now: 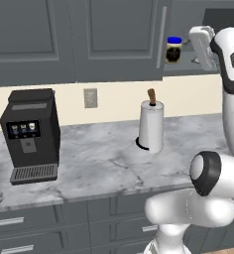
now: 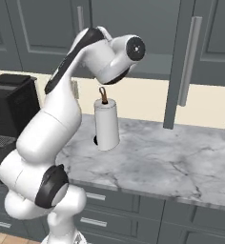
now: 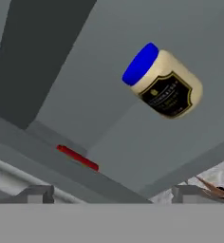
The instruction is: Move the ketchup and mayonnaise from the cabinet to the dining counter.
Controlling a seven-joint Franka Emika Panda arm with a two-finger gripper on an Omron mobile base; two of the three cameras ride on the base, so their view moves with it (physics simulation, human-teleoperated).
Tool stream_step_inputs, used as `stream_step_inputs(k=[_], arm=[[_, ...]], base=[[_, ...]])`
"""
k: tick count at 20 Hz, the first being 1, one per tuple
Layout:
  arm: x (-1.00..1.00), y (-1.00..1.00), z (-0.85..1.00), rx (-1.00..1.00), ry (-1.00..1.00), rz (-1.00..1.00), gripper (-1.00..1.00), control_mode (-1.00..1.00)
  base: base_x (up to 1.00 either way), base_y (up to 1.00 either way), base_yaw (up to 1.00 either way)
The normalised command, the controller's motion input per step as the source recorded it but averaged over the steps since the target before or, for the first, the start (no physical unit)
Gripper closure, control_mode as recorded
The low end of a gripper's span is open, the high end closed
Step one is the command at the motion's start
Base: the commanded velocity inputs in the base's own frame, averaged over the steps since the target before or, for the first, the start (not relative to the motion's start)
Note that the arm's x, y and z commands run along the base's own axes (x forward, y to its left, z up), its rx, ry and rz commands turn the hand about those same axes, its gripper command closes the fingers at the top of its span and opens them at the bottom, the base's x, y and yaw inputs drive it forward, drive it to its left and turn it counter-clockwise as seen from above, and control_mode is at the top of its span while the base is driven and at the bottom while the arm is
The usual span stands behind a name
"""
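At the far left of the left base view a black coffee machine [image 1: 29,134] stands on the marble table [image 1: 99,158], its drip tray facing forward. Right of it, a wall outlet [image 1: 90,97] sits in the cream backsplash, and further right a white paper-towel roll [image 1: 151,126] stands upright on its holder with a brown knob on top. Above, the cabinet [image 1: 114,34] has its door swung open at the right end, and the mayonnaise [image 1: 173,50] stands upright on the inner shelf, blue lid up, dark-looking in the shade. The white hand hangs just right of the jar and hides part of the shelf behind it; the fingers themselves cannot be made out there.

In the right base view the arm's wrist and forearm cover the left part of the cabinet opening, so the jar and shelf are hidden; the open door [image 2: 181,62] shows edge-on with its long silver handle.

In the hand view, which is rolled, the pincer [image 3: 112,193] stands wide, its two tips far apart at the bottom and closed on nothing. The mayonnaise [image 3: 163,81] appears tilted, well apart from the tips. A thin red sliver [image 3: 77,157] lies along the shelf edge; it is mostly cut off, too little to identify.
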Motion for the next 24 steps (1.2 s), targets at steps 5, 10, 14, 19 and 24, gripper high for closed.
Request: stream_step_inputs(k=[5,10,14,19,24], arm=[[0.83,0.05,-0.06,0.29,0.15,0.27,-1.0,-1.0],[0.89,0.34,-0.21,0.24,0.14,0.24,-1.0,-1.0],[0.62,0.32,-0.06,0.22,0.08,0.24,-1.0,-1.0],[0.12,0.35,0.0,0.18,0.04,0.25,-1.0,-1.0],[-0.58,0.39,0.0,0.09,0.0,0.24,-1.0,-1.0]], base=[[0.0,0.0,0.0],[0.0,0.0,0.0],[0.0,0.0,0.0],[0.0,0.0,0.0],[0.0,0.0,0.0]])
